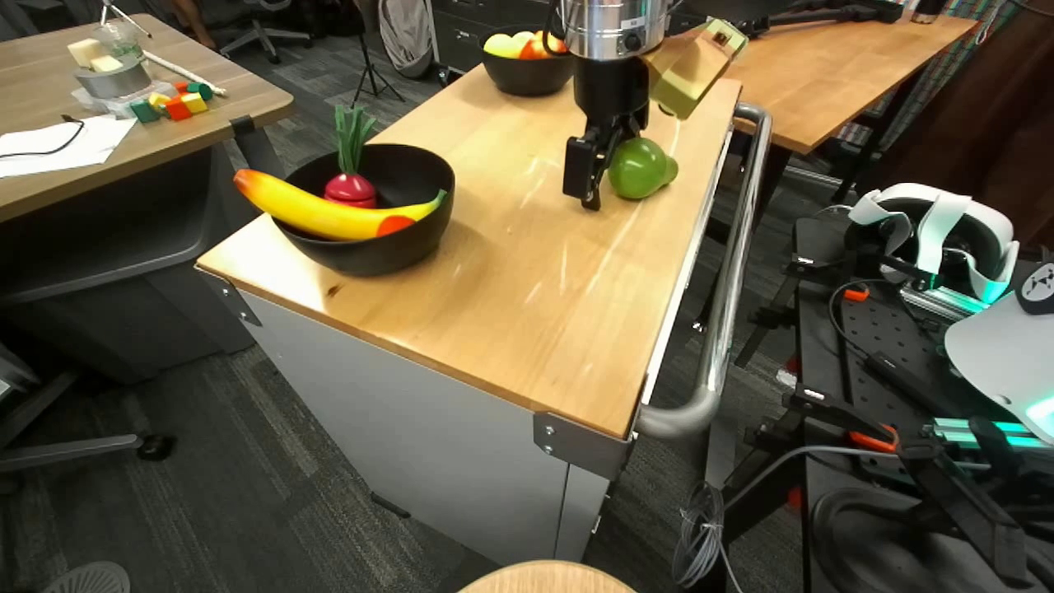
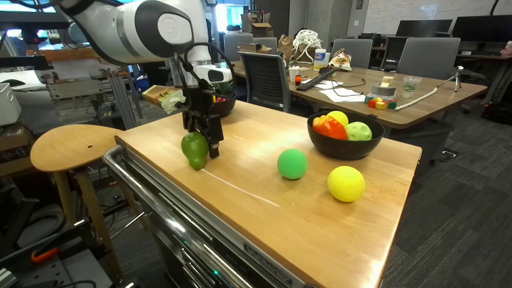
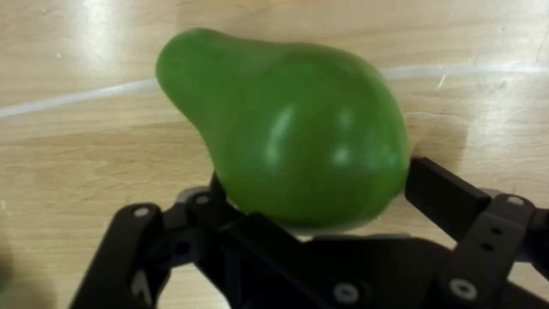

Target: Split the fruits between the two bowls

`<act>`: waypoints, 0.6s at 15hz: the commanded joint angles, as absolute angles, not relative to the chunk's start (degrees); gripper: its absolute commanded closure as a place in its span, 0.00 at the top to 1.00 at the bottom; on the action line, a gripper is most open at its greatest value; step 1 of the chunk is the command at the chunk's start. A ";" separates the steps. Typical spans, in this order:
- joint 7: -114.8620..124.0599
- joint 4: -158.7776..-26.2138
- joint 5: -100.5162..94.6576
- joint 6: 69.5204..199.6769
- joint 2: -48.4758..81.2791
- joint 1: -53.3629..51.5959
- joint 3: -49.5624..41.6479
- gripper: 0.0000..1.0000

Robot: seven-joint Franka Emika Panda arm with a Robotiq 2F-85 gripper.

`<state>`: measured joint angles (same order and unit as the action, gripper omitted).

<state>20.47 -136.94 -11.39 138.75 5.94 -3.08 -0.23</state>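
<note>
A glossy green pear (image 3: 296,133) lies on the wooden cart top, in view in both exterior views. My gripper (image 3: 315,180) is low over it and open, one finger on each side of its round end; contact with the pads cannot be made out. A black bowl (image 1: 412,255) holds a red radish (image 1: 352,189) with green leaves and a long yellow banana (image 1: 329,210) across its rim. Another black bowl (image 2: 344,150) carries an orange-red piece (image 2: 329,127), a yellow one (image 2: 339,117) and a pale green one (image 2: 358,131). A green ball (image 2: 292,164) and a yellow ball (image 2: 346,184) sit loose on the top.
A metal handle rail (image 1: 741,247) runs along the cart's long edge, close to the pear. Beside the cart stands a round wooden stool (image 2: 76,144). A table (image 2: 424,104) with small blocks and papers is past the bowls.
</note>
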 commanded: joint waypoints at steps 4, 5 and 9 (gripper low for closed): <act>19.17 -137.69 -11.41 132.59 3.28 -3.72 0.77 1.00; 17.44 -138.02 -10.36 131.09 2.23 -3.65 1.17 1.00; 11.35 -138.28 -7.24 125.21 -1.32 -3.40 2.39 1.00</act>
<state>15.80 -136.99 -9.67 129.11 3.06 -3.25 1.72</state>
